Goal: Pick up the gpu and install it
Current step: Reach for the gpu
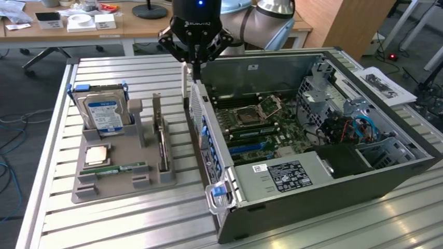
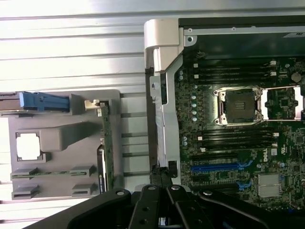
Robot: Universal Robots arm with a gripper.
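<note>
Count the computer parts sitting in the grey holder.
4: hard drive upright at the far end, CPU flat midway, memory stick flat nearer the camera, gpu on edge toward the case.

This looks like a robot lab in an office room. A robot arm [image 1: 266,21] hangs over an open computer case [image 1: 387,171] on a metal desk [image 1: 104,223] with slats. Behind it is a wooden desk [image 1: 132,28] with small boxes [image 1: 82,22], and loose cables [image 1: 8,148] lie on the gray floor [image 1: 21,93].
</note>
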